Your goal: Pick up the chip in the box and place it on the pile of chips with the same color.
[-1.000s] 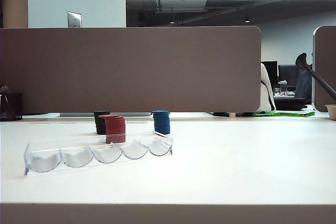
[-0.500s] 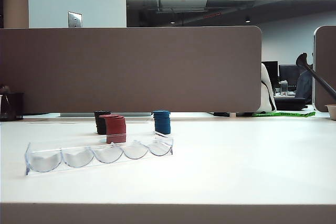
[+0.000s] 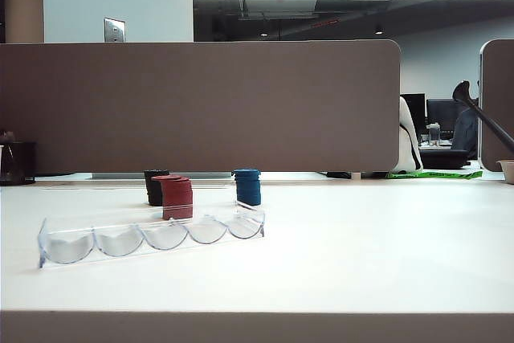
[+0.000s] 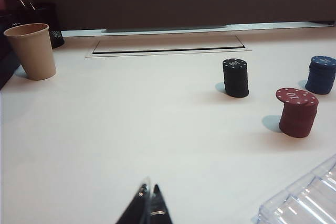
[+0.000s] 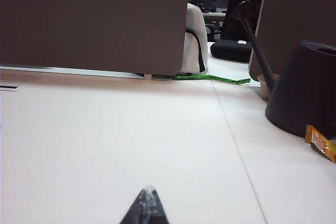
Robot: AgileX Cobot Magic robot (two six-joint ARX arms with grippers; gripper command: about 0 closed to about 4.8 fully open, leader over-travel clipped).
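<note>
The clear box lies along the near left of the table, and its scalloped slots look empty; one corner of the box shows in the left wrist view. Behind it stands the dark red pile. A red chip marked "10" lies on top of the pile, shifted a little off centre. My left gripper is shut and empty, high over bare table, well short of the pile. My right gripper is also shut and empty, over bare table. Neither arm shows in the exterior view.
A black stack and a blue stack flank the red pile. A paper cup and a dark pen holder stand far left. On the right are a black cone-shaped base and an orange wrapper. A brown partition closes the back.
</note>
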